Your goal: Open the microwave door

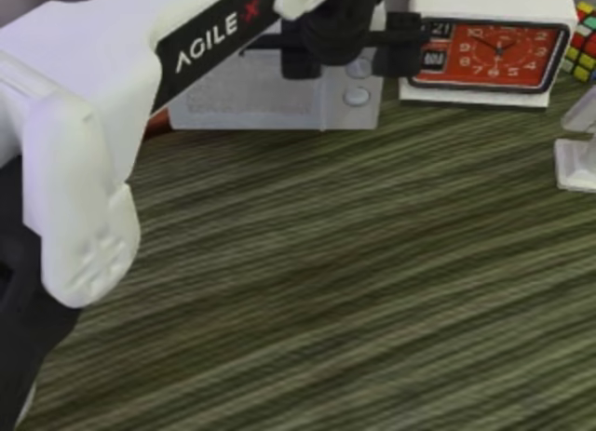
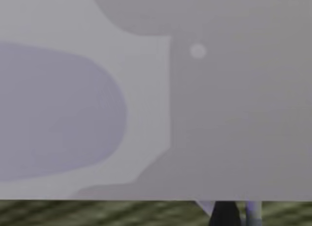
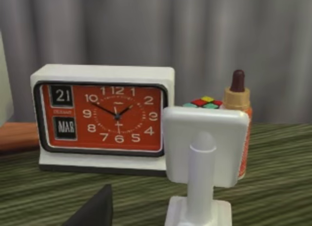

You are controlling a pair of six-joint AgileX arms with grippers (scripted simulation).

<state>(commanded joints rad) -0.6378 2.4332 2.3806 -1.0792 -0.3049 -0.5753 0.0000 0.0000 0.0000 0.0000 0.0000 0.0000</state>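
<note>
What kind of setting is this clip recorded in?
Probably a staged household tabletop in a rendered simulation: a microwave and a red-faced clock stand on a green striped table, a grey curtain behind. The left gripper reaches over the microwave.

The left arm, reaching across the far left of the bench, carries a black strip lettered "AGILE X" in white, the X in red. On the white clock at the far right, the red face shows white hour numerals 1 to 12, and two small black windows beside the dial read "21" and "MAR".
</note>
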